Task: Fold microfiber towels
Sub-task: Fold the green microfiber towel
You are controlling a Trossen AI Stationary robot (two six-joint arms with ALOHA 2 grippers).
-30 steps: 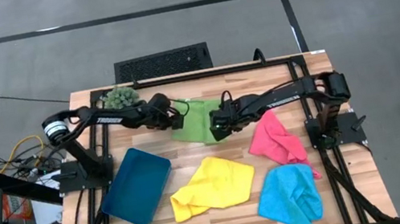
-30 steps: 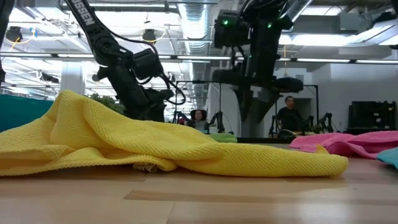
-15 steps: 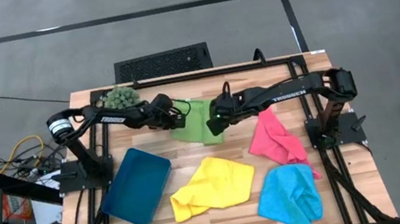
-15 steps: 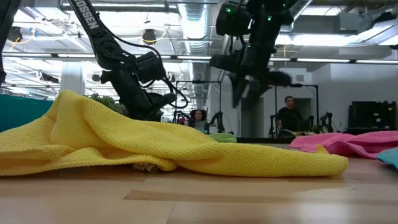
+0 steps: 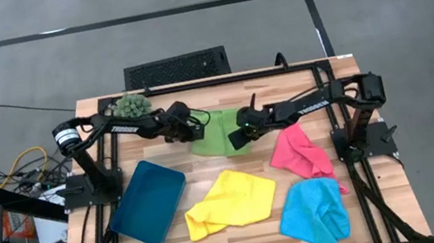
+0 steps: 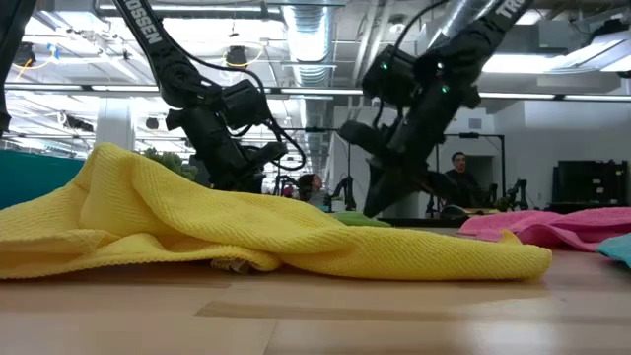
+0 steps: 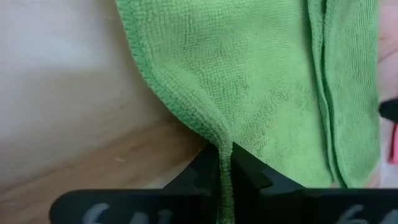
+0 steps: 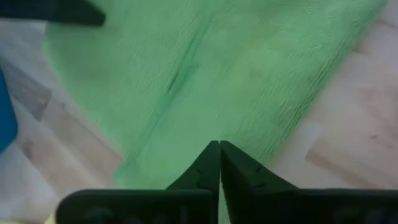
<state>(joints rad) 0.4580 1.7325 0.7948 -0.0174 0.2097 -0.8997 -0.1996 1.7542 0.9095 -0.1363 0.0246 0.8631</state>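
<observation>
lying on the wooden table (image 5: 245,236) were a yellow towel (image 5: 229,201), a blue towel (image 5: 313,211) and a pink towel (image 5: 300,150), with the green towel (image 5: 215,132) toward the far edge between both arms. the left gripper (image 7: 224,163) was closed, pinching the green towel's edge. the right gripper (image 8: 219,163) was almost closed just above the towel, with no cloth between its fingers.

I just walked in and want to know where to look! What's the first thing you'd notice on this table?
Two dark robot arms meet at the far middle of the table over a green towel. The left end effector is pinched shut on its edge, and the right end effector closes empty above the opposite side. Nearer lie bright yellow, pink and light blue towels.
</observation>
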